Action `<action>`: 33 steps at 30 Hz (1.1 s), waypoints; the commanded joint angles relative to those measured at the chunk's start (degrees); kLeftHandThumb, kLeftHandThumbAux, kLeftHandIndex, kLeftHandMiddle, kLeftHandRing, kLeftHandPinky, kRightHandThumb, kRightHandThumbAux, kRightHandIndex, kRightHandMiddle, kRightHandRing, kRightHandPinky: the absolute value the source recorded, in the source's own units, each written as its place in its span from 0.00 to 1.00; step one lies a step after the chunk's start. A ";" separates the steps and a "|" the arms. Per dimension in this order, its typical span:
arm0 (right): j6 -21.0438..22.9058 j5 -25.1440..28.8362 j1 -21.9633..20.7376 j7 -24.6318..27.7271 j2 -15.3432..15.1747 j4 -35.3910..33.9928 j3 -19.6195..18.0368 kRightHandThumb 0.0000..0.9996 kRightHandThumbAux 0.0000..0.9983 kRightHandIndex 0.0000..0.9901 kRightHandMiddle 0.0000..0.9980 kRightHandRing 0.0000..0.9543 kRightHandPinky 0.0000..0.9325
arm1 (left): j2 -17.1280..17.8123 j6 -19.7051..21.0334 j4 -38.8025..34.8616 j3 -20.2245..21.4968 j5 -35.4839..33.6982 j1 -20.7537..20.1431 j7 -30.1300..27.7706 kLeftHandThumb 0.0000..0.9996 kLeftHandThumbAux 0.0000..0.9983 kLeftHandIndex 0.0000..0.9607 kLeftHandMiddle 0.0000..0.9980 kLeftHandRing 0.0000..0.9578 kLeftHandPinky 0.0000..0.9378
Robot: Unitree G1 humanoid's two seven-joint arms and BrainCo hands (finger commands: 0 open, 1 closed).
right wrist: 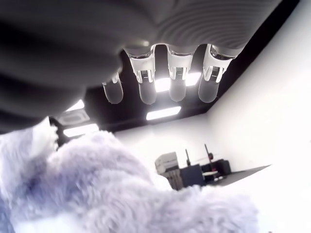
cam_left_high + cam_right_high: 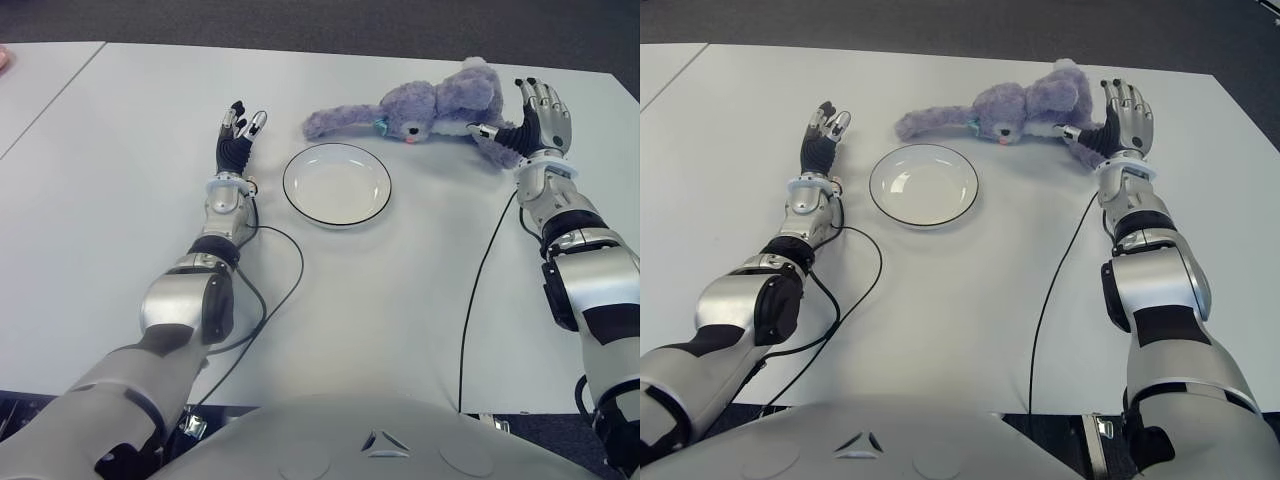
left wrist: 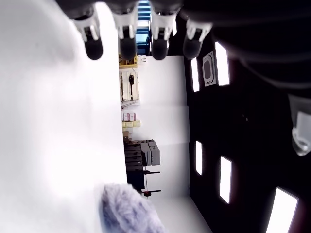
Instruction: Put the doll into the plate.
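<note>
Doll (image 2: 430, 108) just left of right hand (image 2: 528, 122) (fingers spread).

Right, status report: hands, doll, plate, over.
Right hand open beside doll, no grasp. Left hand open, idle left of plate. Doll on table beyond plate. Nothing between them.

doll (image 2: 440, 105): lilac-purple plush, white patch
plate (image 2: 337, 184): white, thin black rim
table (image 2: 120, 180): pale grey-white
</note>
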 commanded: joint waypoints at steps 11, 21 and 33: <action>2.86 -2.27 -1.62 5.25 -0.46 0.64 2.76 0.01 0.36 0.00 0.00 0.40 0.00 | -3.07 10.33 6.70 -0.44 0.51 10.70 -0.06 0.00 0.42 0.00 0.00 0.00 0.01; 5.61 -1.31 -2.46 6.19 2.04 0.75 1.84 0.05 0.50 0.00 0.00 0.37 0.00 | -3.23 9.32 6.60 0.15 0.04 10.78 -0.25 0.00 0.42 0.00 0.01 0.01 0.03; 3.79 -1.00 -2.43 6.14 4.33 0.61 1.76 0.13 0.51 0.00 0.00 0.42 0.00 | -3.18 9.25 6.58 0.22 -0.01 10.67 -0.29 0.00 0.42 0.00 0.01 0.02 0.04</action>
